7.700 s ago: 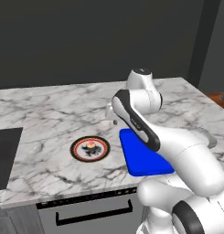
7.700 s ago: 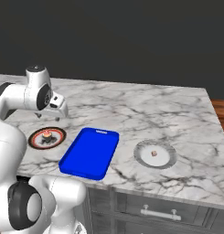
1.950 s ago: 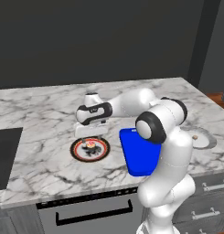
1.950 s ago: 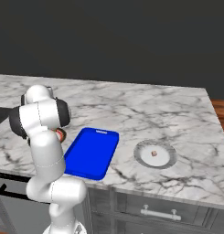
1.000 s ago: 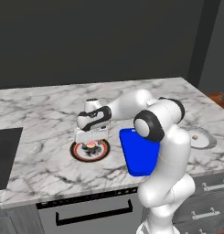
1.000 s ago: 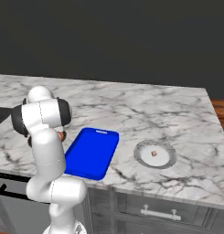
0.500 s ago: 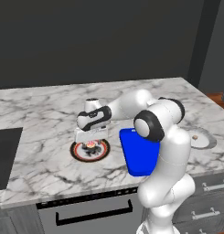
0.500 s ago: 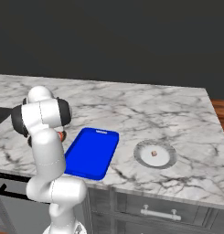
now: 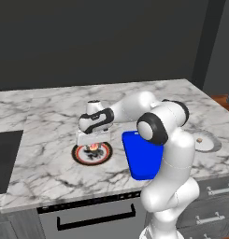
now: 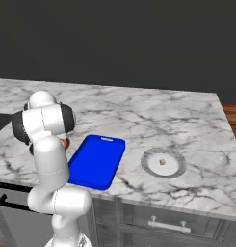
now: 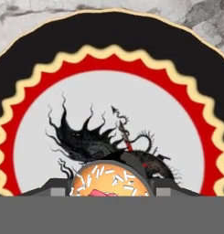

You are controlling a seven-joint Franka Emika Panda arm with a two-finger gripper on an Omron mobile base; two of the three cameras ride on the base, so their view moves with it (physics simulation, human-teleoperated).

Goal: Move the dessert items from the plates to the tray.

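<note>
Gripper (image 9: 93, 145) low over cupcake (image 11: 109, 179) — patterned plate (image 9: 79, 156).

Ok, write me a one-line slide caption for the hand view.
Gripper low over the black-and-red plate, its fingertips flanking the sprinkle-topped cupcake at the patterned centre.

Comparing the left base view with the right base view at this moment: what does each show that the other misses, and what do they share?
Left base view: the hand low over the black-and-red plate, with the cupcake beneath it, and more of a dark panel set in the counter.

Right base view: the arm blocks that plate; the whole pale plate with its brown lump is unobstructed.

Both: the marble counter, the blue tray, and the pale plate.
</note>
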